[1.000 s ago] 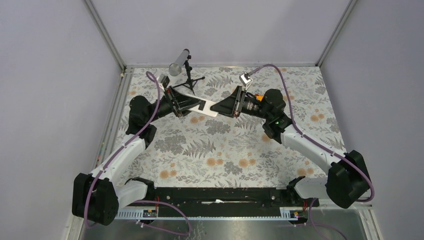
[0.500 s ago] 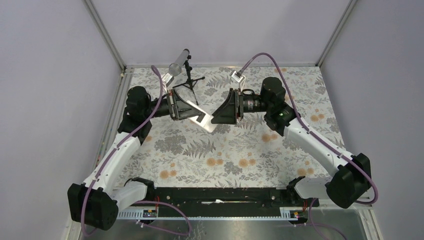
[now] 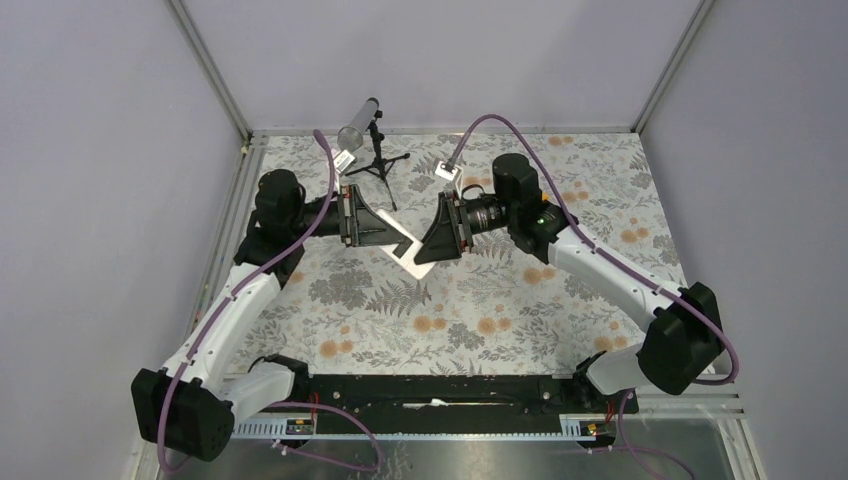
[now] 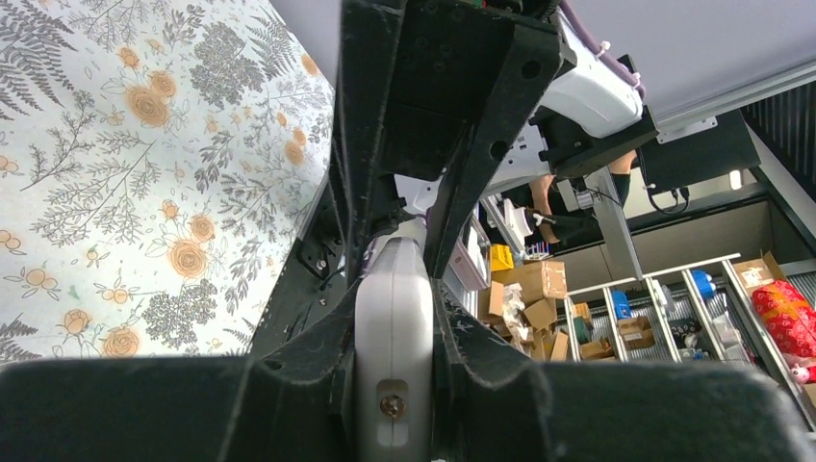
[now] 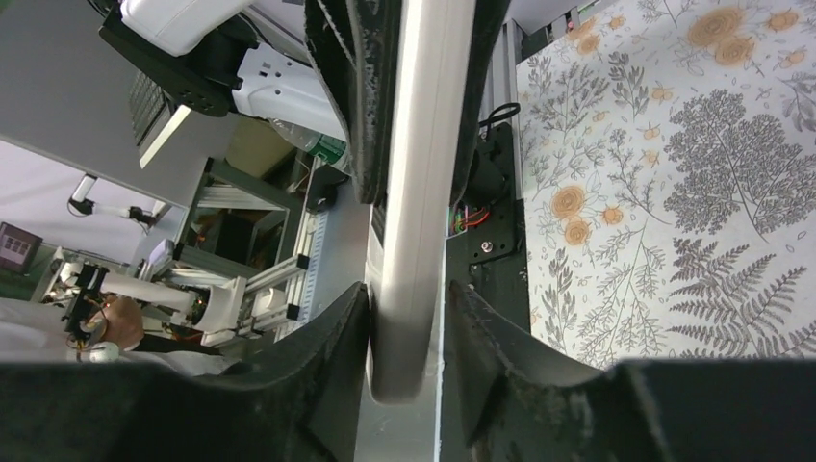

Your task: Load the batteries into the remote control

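Spanning L tool (image 4: 395,289), R tool (image 5: 409,322): remote (image 5: 425,125)

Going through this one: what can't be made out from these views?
The batteries: in no view; the top view shows the remote control too small to tell whether its dark patch holds one.
The right end effector: right wrist view, remote edge-on between the fingers; gripping or merely bracketing is unclear.
The remote's buttons: wrist views show only white sides.
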Robot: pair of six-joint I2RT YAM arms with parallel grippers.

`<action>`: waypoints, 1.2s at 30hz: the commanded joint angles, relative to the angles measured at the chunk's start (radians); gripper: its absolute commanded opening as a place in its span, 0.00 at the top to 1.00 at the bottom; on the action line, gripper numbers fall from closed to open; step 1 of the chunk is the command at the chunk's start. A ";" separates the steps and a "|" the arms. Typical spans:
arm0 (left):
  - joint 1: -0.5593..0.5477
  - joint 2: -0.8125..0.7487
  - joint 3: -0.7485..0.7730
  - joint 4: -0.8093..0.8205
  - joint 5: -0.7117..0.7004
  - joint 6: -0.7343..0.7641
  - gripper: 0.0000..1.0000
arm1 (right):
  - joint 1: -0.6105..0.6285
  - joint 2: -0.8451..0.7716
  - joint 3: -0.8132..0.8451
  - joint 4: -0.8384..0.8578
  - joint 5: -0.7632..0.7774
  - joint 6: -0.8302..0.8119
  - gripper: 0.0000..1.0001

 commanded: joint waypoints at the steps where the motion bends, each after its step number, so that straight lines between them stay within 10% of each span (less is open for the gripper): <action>1: -0.007 -0.006 0.039 0.019 0.034 0.029 0.95 | 0.012 0.011 0.052 0.031 0.004 -0.030 0.64; 6: -0.004 -0.030 0.056 -0.075 -0.046 0.102 0.43 | 0.011 -0.004 0.022 0.042 0.054 -0.015 1.00; 9: 0.034 -0.055 0.093 -0.261 -0.266 0.195 0.02 | 0.010 -0.041 0.000 -0.052 0.218 -0.071 1.00; 22: 0.131 -0.277 0.012 -0.549 -1.031 0.274 0.01 | 0.008 0.009 -0.159 -0.594 1.675 -0.328 0.98; 36: 0.131 -0.300 0.070 -0.593 -1.032 0.334 0.01 | 0.043 0.314 -0.116 -0.719 1.772 -0.275 0.99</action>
